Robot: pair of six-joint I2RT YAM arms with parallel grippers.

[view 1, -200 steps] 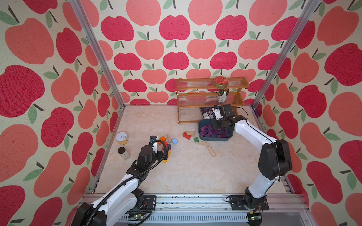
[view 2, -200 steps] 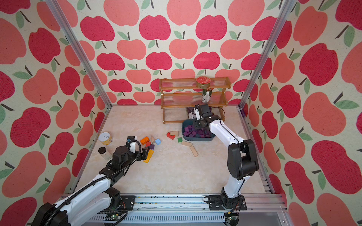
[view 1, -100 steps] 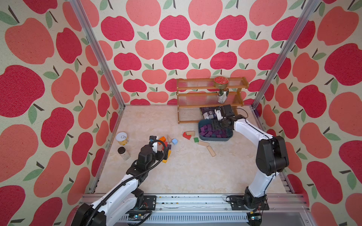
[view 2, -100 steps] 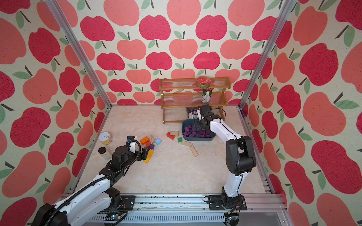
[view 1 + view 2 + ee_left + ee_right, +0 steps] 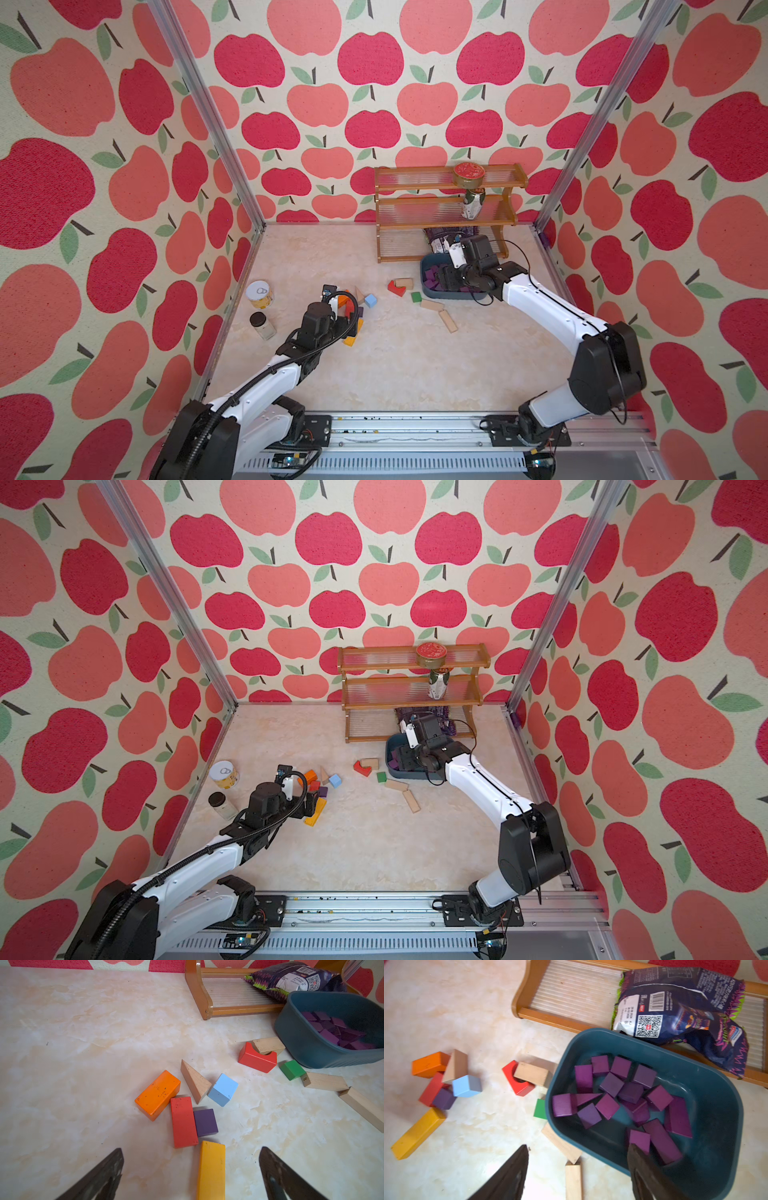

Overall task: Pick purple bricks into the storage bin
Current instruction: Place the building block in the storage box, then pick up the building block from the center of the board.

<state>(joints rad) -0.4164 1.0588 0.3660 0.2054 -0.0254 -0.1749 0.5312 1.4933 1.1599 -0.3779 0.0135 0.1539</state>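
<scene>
One purple brick (image 5: 205, 1122) lies on the table between a red block (image 5: 184, 1122) and a yellow block (image 5: 211, 1169); it also shows as the purple brick (image 5: 444, 1098) in the right wrist view. My left gripper (image 5: 191, 1149) hangs open just short of this cluster, with nothing between its fingers. The teal storage bin (image 5: 560, 1064) holds several purple bricks (image 5: 612, 1084). My right gripper (image 5: 578, 1145) is open and empty. It straddles the bin's near rim, with one finger over the bin and one over the table. Both top views show the bin (image 5: 428, 266) in front of the shelf rack.
A wooden shelf rack (image 5: 446, 208) with a tin, a can and a snack bag (image 5: 685, 1022) stands behind the bin. Orange, blue, red, green and tan blocks (image 5: 324, 1081) lie scattered on the table. A tin can (image 5: 258, 294) and a jar (image 5: 262, 326) stand by the left wall.
My right gripper has gone from shut to open over the bin and shifted slightly. The left arm has moved slightly.
</scene>
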